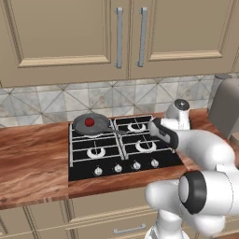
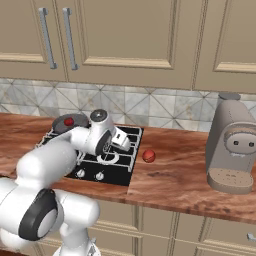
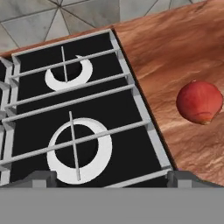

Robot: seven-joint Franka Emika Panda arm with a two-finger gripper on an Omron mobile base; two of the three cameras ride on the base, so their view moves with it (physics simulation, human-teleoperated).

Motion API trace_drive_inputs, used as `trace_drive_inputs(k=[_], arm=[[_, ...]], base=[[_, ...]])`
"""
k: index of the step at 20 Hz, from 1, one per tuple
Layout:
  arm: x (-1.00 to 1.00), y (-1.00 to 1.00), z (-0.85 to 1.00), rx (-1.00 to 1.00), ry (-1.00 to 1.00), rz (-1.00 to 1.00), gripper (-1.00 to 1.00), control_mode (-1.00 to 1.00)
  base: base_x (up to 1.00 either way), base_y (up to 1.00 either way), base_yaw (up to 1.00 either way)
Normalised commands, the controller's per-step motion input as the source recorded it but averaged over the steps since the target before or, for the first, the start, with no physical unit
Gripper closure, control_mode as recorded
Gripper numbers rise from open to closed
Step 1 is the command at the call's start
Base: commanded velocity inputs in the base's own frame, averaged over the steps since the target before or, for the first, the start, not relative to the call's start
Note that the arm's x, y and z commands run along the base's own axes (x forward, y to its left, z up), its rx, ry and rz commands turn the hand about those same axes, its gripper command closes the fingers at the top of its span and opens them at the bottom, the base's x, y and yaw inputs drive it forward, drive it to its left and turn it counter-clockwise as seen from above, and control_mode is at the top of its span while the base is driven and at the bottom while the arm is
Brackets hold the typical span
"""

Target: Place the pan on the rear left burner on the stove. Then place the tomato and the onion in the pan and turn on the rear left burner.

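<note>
**Pan and tomato set; arm hanging over the right-hand burners, onion waiting on the counter**

- The pan [image 1: 90, 123] is sitting on the rear left burner [image 1: 94, 127] of the stove [image 1: 122, 165], at the cooktop's back left corner, handle pointing right toward the rear right grate. A judgement: the first step reads as done.
- The tomato [image 1: 89, 122] is lying in the middle of the pan, small and red. It is showing again in the right base view, inside the pan rim [image 2: 68, 121].
- The onion [image 2: 149, 156] is resting on the wooden counter [image 2: 190, 175], just off the stove's right edge, near its front right corner, touching nothing else. In the hand view it is sitting right of the grate rail [image 3: 200, 102].
- The gripper [image 2: 125, 144] is hanging above the right pair of burners, jaws spread wide, holding nothing. My reading: it is standing released because the onion is the next pickup, and the hand camera is already framing it.
- The four knobs [image 1: 126, 167] are lining the stove's front edge; the burner is not yet lit, as far as I can tell.

Surface and room: reddish wood-grain counter, grey patterned tile backsplash [image 1: 51, 100], beige cabinets [image 1: 70, 37] with bar handles overhead and drawers below. A grey coffee machine [image 2: 232, 150] is standing toward the counter's right end, well apart from the onion.
</note>
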Motion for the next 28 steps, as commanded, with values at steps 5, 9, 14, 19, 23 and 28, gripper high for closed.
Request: trace_drive_inputs(k=[5, 9, 14, 19, 23, 28], arm=[[0.25, -0.5, -0.01, 0.0, 0.1, 0.0, -1.0, -1.0], [0.21, -0.43, -0.09, 0.0, 0.06, 0.0, -1.0, -1.0], [0.14, -0.41, -0.12, 0.0, 0.0, 0.0, -1.0, -1.0], [0.02, -0.33, -0.12, 0.0, 0.0, 0.0, -1.0, -1.0], [0.04, -0.23, -0.19, 0.0, 0.0, 0.0, -1.0, -1.0], [0.09, -0.21, -0.04, 0.0, 0.0, 0.0, -1.0, -1.0]], base=[[0.0, 0.0, 0.0], [0.0, 0.0, 0.0], [0.0, 0.0, 0.0], [0.0, 0.0, 0.0], [0.0, 0.0, 0.0], [0.0, 0.0, 0.0]])
